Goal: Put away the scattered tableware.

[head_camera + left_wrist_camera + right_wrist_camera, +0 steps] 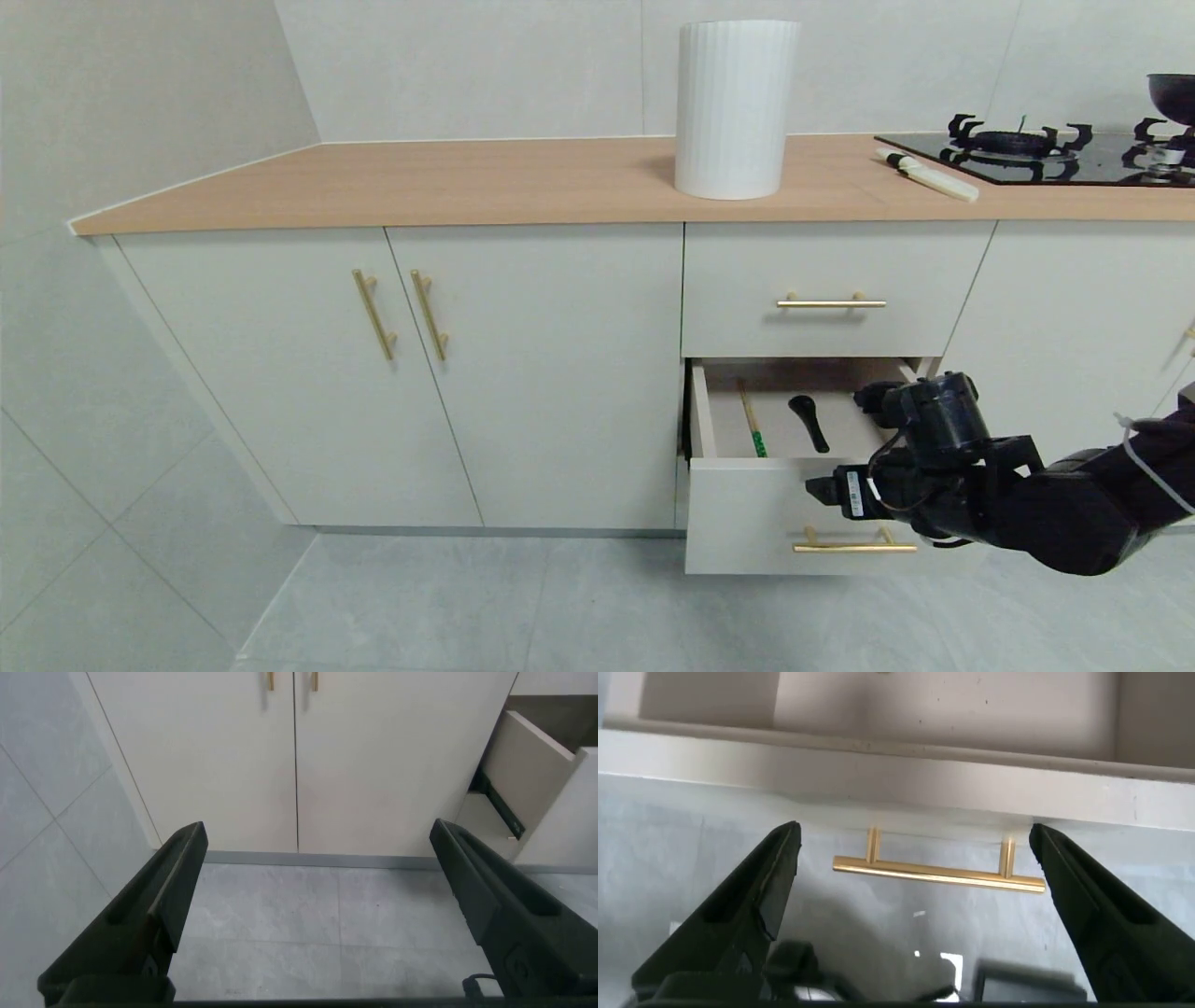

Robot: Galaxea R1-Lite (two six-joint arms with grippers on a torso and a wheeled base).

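The black spoon and chopsticks lie inside the open drawer; they look light, hard and slippery, best pinched mid-handle; the right end effector is spread wide before the drawer's gold handle; the left end effector, wide too, is off beside the drawer.

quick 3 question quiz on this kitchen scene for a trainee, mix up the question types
1. True or false: the lower drawer is open.
2. What lies in it beside the chopsticks? A a fork; B a black spoon; C a plate.
3. Fill in: the right gripper is open in front of the drawer's gold ____.

Key: 1 true; 2 B; 3 handle.
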